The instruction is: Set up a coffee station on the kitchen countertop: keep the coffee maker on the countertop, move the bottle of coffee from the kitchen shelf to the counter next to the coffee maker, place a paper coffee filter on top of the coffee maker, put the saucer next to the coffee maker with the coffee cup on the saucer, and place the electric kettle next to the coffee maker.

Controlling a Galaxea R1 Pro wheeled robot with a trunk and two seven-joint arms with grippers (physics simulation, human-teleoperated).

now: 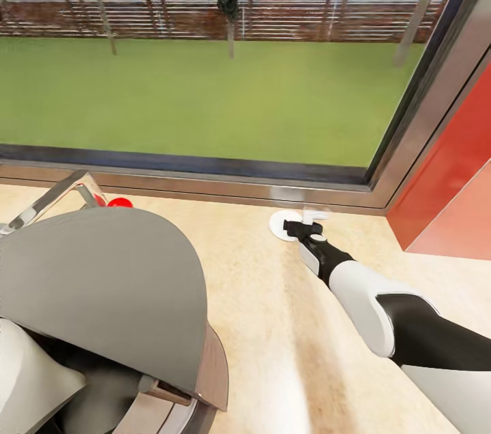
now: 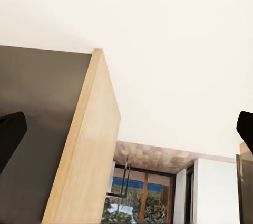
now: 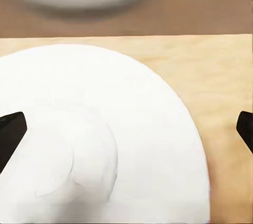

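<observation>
Your right gripper (image 1: 294, 228) hangs over the saucer (image 1: 279, 225) at the far counter edge, fingers spread wide, ready to grasp.

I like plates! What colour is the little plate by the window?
The saucer is plain white, seen best in the right wrist view.

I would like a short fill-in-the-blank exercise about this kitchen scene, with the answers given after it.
1. The white saucer lies on the ___ countertop.
2. The right gripper reaches over the ___.
3. Behind the counter, a window shows a green ___.
4. The wall at the right is ___.

Answers: beige; saucer; lawn; red
</observation>
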